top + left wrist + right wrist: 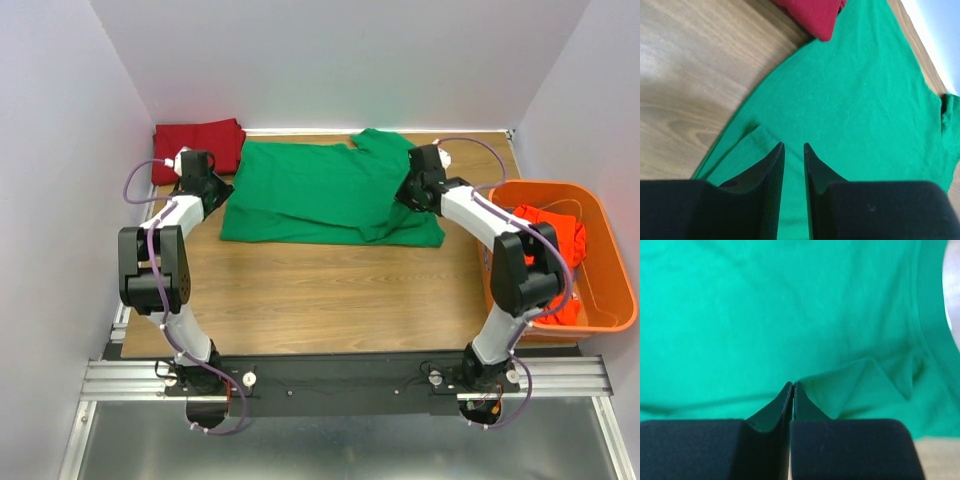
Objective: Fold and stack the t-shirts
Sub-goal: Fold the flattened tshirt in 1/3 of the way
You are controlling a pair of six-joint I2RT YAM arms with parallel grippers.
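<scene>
The bright green t-shirt (320,190) lies spread at the back middle of the table, its right side partly folded over. My left gripper (222,190) is at its left edge; in the left wrist view the gripper (793,145) is narrowly open over the green cloth (855,90). My right gripper (405,192) is on the shirt's right part. In the right wrist view it (792,383) is shut, pinching a raised fold of green cloth (765,315). The dark red t-shirt (195,145) lies folded at the back left and also shows in the left wrist view (815,12). The orange-red t-shirt (555,240) lies crumpled in the basket.
A rigid orange plastic basket (545,186) stands at the table's right edge beside my right arm. White walls close in the back and both sides. Bare wood lies in front of the green shirt.
</scene>
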